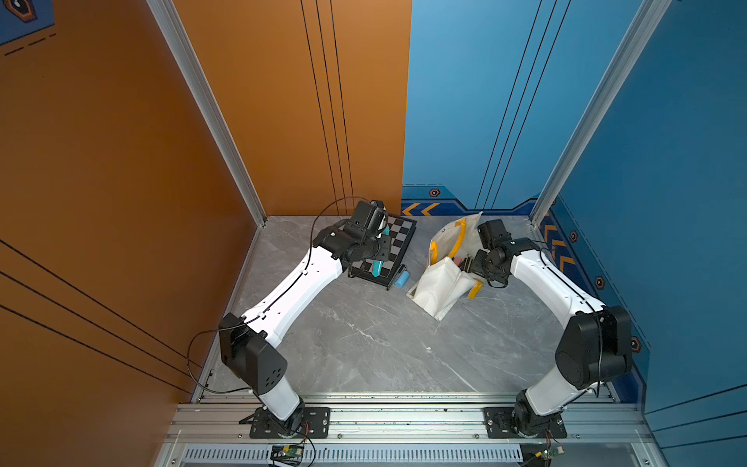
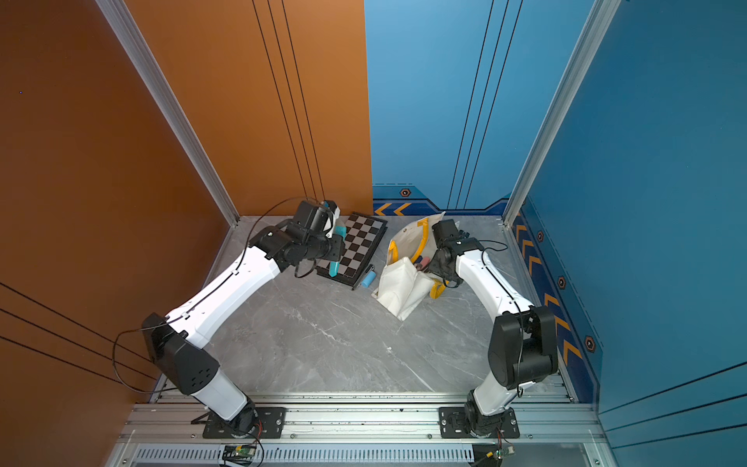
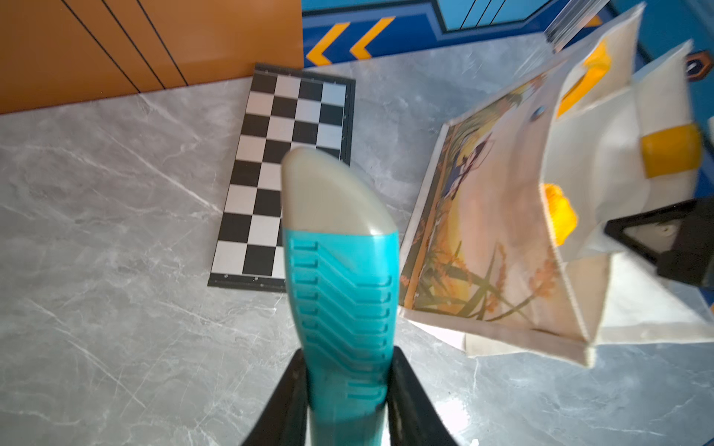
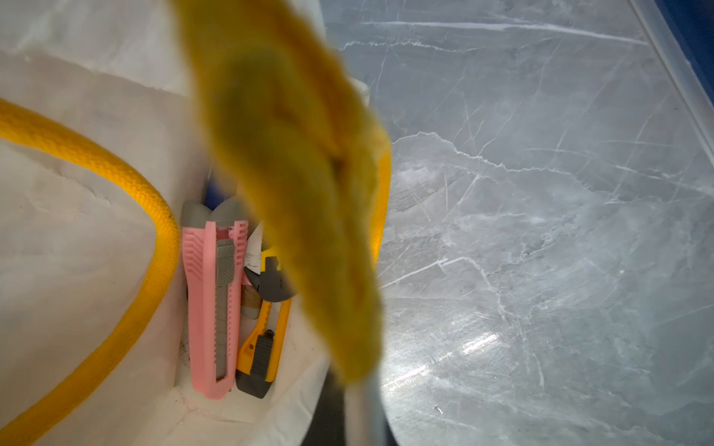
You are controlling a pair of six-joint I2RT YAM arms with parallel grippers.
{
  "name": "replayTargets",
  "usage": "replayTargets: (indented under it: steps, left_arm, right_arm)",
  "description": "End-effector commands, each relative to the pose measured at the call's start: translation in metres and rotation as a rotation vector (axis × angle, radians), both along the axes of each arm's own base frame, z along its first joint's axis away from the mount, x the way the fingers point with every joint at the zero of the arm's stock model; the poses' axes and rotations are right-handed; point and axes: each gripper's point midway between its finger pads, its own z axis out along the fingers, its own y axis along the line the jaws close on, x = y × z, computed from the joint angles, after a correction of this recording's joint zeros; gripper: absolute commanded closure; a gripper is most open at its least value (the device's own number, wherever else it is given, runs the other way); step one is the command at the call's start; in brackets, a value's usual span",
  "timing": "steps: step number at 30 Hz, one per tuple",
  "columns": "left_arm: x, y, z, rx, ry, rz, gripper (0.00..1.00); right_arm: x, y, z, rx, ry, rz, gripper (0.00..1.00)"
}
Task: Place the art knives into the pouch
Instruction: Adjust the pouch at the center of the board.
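Your left gripper (image 3: 347, 386) is clamped on the knife (image 3: 340, 270), both fingers (image 3: 291, 390) pressed against its teal ribbed body, with the grey end pointing away from the wrist. In both top views the knife shows over the chessboard (image 1: 400, 236), to the left of the pouch (image 1: 438, 287) and not touching it.

Your right gripper (image 4: 349, 413) is closed on a yellow handle (image 4: 293, 173) at the pouch's right side, and the mouth gapes open. The pouch sits slumped on the grey table (image 1: 364, 343), its printed side facing the left arm. Inside it, you can see a pink knife (image 4: 210, 309) and a yellow knife (image 4: 266, 340) lying side by side. A blue cylinder (image 1: 402, 279) lies just beside the chessboard's near corner, between board and pouch.
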Motion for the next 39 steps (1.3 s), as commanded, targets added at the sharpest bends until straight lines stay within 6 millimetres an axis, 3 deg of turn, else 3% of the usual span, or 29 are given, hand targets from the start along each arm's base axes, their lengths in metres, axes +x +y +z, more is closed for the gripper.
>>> replayTargets:
  steps: [1, 6, 11, 14, 19, 23, 29, 33, 39]
  left_arm:
    - [-0.001, -0.006, 0.008, 0.002, -0.013, -0.053, 0.73]
    - [0.003, -0.01, 0.005, 0.008, -0.009, -0.069, 0.73]
    - [0.005, -0.023, 0.002, 0.004, -0.002, -0.104, 0.74]
    - [0.004, -0.029, 0.003, 0.003, -0.003, -0.124, 0.74]
    - [0.002, -0.047, 0.014, -0.025, -0.021, -0.176, 0.74]
    - [-0.005, -0.081, 0.032, -0.053, -0.059, -0.276, 0.74]
    - [-0.016, -0.131, 0.056, -0.128, -0.101, -0.401, 0.74]
    - [-0.015, -0.146, 0.062, -0.151, -0.114, -0.443, 0.74]
    - [-0.014, -0.16, 0.073, -0.199, -0.13, -0.471, 0.73]
  right_arm:
    - [-0.032, -0.022, 0.01, -0.093, 0.043, -0.024, 1.0]
    - [-0.066, -0.07, 0.029, -0.185, 0.059, -0.104, 1.0]
    - [-0.098, -0.108, 0.034, -0.148, 0.041, -0.217, 1.0]
    - [-0.111, -0.118, 0.032, -0.133, 0.042, -0.256, 1.0]
    - [-0.118, -0.117, 0.029, -0.102, 0.039, -0.275, 1.0]
    - [-0.107, -0.104, 0.027, -0.044, 0.004, -0.269, 1.0]
    - [-0.068, -0.054, 0.03, 0.046, -0.093, -0.176, 1.0]
    - [-0.047, -0.017, 0.036, 0.067, -0.112, -0.087, 1.0]
    - [-0.021, 0.022, 0.051, 0.114, -0.158, 0.02, 1.0]
